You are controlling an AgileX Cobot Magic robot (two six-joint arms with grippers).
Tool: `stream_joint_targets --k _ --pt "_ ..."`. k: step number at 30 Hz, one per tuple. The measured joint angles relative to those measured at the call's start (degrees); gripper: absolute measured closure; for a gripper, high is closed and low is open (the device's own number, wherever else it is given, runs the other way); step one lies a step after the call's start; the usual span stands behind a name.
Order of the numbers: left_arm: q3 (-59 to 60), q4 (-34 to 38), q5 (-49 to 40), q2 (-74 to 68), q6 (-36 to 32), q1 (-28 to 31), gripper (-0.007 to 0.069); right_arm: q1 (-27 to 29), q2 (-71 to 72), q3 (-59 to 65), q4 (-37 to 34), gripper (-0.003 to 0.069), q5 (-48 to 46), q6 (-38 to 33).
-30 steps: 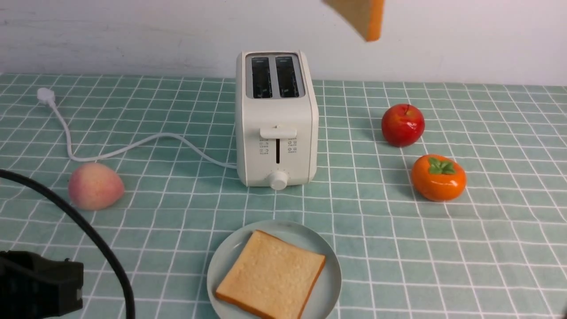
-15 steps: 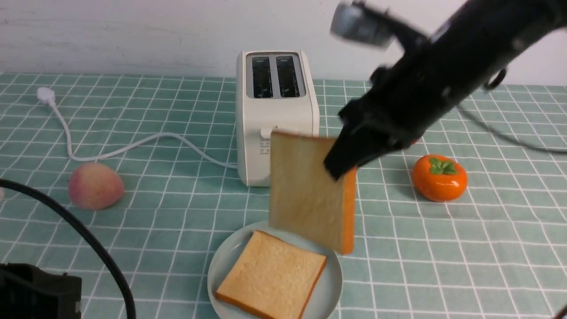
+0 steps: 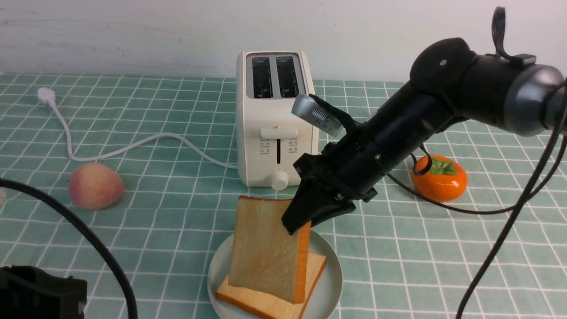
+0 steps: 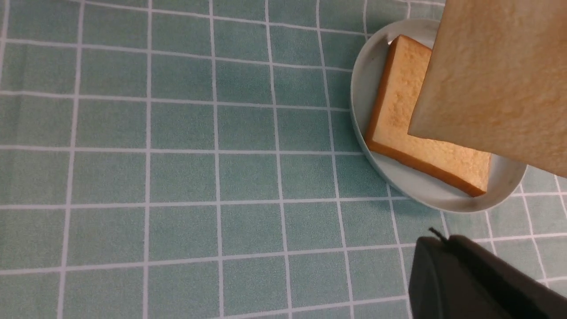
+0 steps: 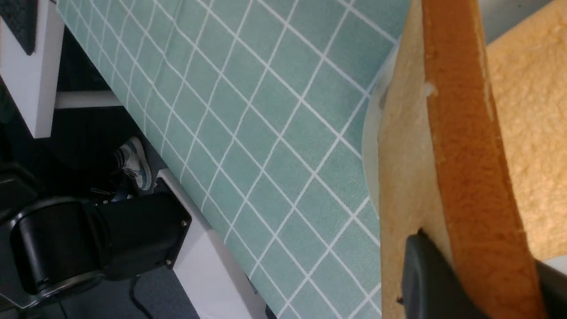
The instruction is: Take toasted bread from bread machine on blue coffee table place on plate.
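Note:
My right gripper (image 3: 294, 223) is shut on the top corner of one slice of toasted bread (image 3: 266, 248) and holds it upright over the plate (image 3: 331, 283). Its lower edge is at or just above the second slice (image 3: 316, 265), which lies flat on the plate. The right wrist view shows the fingers (image 5: 425, 274) clamping the held slice's crust (image 5: 465, 155). The bread machine (image 3: 277, 119) stands behind the plate on the blue coffee table (image 3: 177, 221) with both slots empty. My left gripper (image 4: 436, 241) is shut and empty beside the plate (image 4: 359, 88), low at the front left.
A peach (image 3: 95, 185) lies left of the toaster. A persimmon (image 3: 440, 177) lies to the right, partly behind my right arm. The white cord (image 3: 133, 146) runs left to its plug (image 3: 45, 95). The table's edge (image 5: 208, 248) shows in the right wrist view.
My right gripper has brought the slice down from high above the toaster to the plate. It now stands over the flat slice. The left arm has stayed put.

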State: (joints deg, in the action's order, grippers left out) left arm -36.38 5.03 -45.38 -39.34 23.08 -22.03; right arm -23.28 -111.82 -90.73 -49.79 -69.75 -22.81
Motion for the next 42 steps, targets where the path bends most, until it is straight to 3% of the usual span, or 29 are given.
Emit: stream_joint_targets --k 6,7,8,11,14,18,22,23,27,29,34,37,42 --pt "0.0 0.6 -0.5 0.0 0.0 0.0 0.0638 0.0 0.0 0.0 4.3 0.0318 0.0 0.2" --pt "0.0 0.6 -0.6 0.0 0.0 0.0 0.0638 0.0 0.0 0.0 4.5 0.0318 0.0 0.2" --pt "0.0 0.6 -0.8 0.0 0.0 0.0 0.0638 0.0 0.0 0.0 6.3 0.0263 0.0 0.2" --pt "0.0 0.6 -1.2 0.0 0.0 0.0 0.0638 0.1 0.3 -0.3 10.0 0.0206 0.0 0.5" --pt "0.0 0.7 -1.5 0.0 0.0 0.0 0.0638 0.1 1.4 -1.7 13.9 0.0189 -0.1 2.1" --pt "0.0 0.8 -2.2 0.0 0.0 0.0 0.0638 0.1 6.5 -5.9 25.4 0.0186 -0.3 9.3" --pt "0.0 0.8 -4.2 0.0 0.0 0.0 0.0638 0.1 14.6 -7.3 37.0 0.0223 -0.7 16.2" --pt "0.0 0.8 -4.2 0.0 0.0 0.0 0.0638 0.1 15.1 -7.3 37.0 0.0228 -0.7 16.5" --pt "0.0 0.8 -4.6 0.0 0.0 0.0 0.0638 0.1 24.5 -7.4 41.9 0.0348 -1.5 20.9" --pt "0.0 0.8 -4.5 0.0 0.0 0.0 0.0638 0.1 32.2 -7.4 42.3 0.0485 -2.0 22.2" --pt "0.0 0.6 -2.7 0.0 0.0 0.0 0.0638 0.1 45.1 -5.1 44.4 0.0666 -2.1 22.8" --pt "0.0 0.6 -1.7 0.0 0.0 0.0 0.0638 0.1 52.5 -0.2 46.5 0.0678 -1.5 22.8" --pt "0.0 0.6 0.5 0.0 0.0 0.0 0.0638 0.1 68.2 16.2 51.3 0.0677 10.0 25.6"
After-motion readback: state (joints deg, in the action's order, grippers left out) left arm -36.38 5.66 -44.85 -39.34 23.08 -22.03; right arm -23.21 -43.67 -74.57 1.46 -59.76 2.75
